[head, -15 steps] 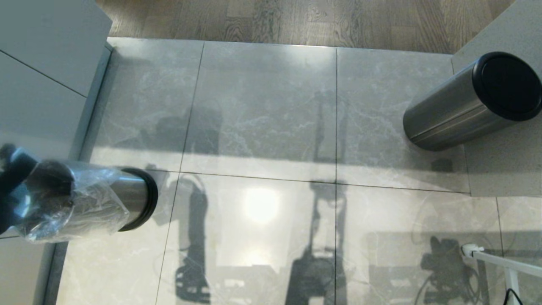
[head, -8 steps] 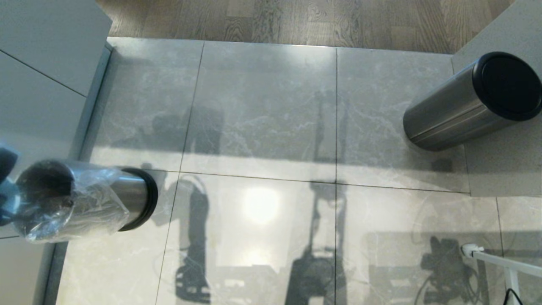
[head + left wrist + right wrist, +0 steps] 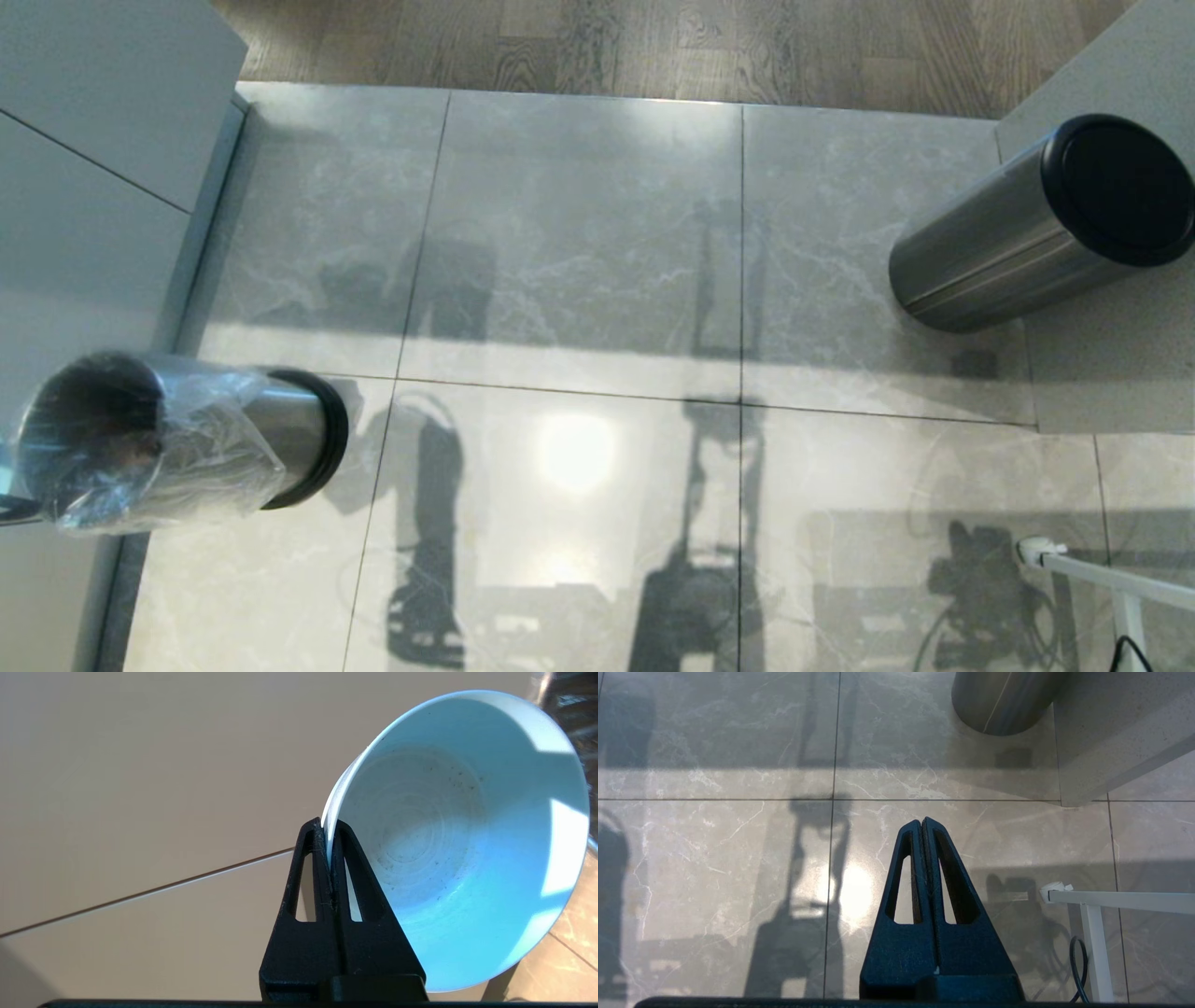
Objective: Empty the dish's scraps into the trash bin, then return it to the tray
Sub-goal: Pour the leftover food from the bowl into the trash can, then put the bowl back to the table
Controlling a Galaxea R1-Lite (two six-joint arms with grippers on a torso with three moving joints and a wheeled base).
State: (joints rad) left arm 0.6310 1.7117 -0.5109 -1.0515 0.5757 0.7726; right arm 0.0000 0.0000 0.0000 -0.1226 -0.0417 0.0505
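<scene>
Dish rim between left fingers point(image 3: 322, 858); right fingers point(image 3: 923, 858) closed, empty.

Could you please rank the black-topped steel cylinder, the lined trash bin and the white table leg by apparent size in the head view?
1. Trash bin and black-topped steel cylinder: they look alike, so I will not rank them.
2. White table leg, clearly smallest, though partly cut off.

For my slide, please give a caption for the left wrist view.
Left gripper pinching the rim of the tilted, emptied dish.
</scene>
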